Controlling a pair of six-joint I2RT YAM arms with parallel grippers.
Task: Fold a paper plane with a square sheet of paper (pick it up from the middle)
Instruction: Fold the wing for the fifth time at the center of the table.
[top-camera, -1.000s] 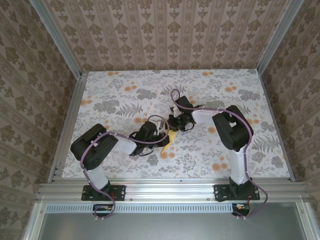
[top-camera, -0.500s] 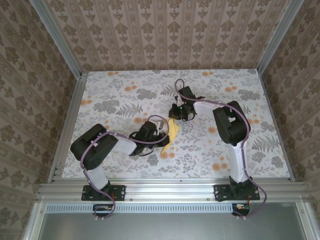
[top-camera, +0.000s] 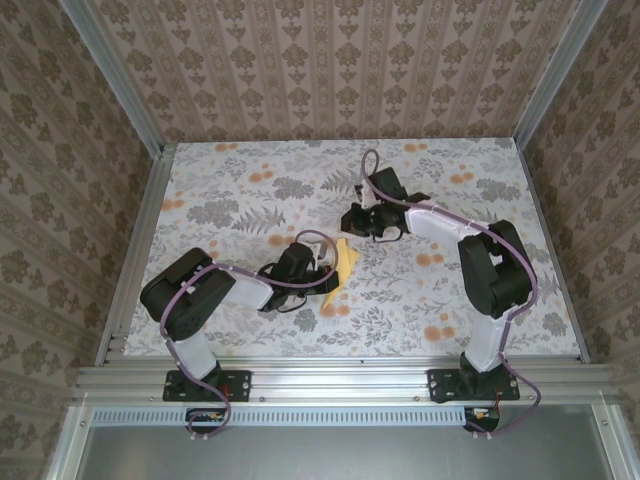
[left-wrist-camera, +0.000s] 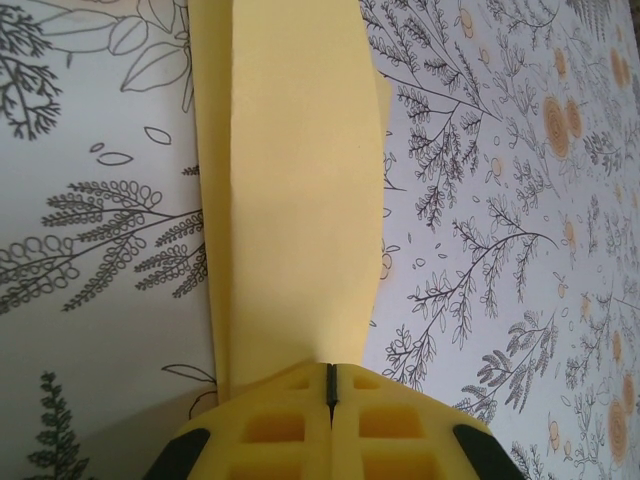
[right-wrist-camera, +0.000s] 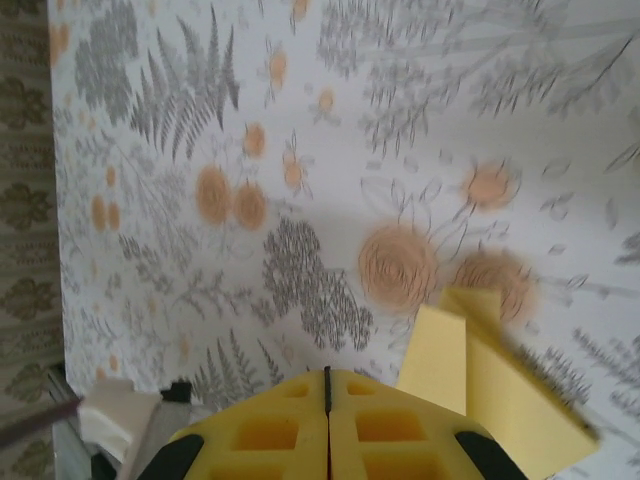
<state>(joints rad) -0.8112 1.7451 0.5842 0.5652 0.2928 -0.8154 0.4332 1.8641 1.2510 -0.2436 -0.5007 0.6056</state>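
Since left pincer (left-wrist-camera: 331, 385) clamps only end of folded pale-yellow paper sheet (left-wrist-camera: 300, 200), right pincer (top-camera: 358, 222) together, empty, upper-centre: layers may spring open.

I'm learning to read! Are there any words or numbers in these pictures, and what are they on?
None: no words, numbers or signs can be read anywhere.
The folded yellow paper is plain; the tablecloth and the walls carry only printed flowers and leaves.

Left arm (top-camera: 205, 290) and right arm (top-camera: 490, 270): black joint housings, white links, lilac cables (top-camera: 310, 234), black bases (top-camera: 205, 385) at 6 o'clock. Left tool (left-wrist-camera: 331, 372) and right tool (right-wrist-camera: 327, 378): yellow pocketed fingers (left-wrist-camera: 270, 425), black corners.
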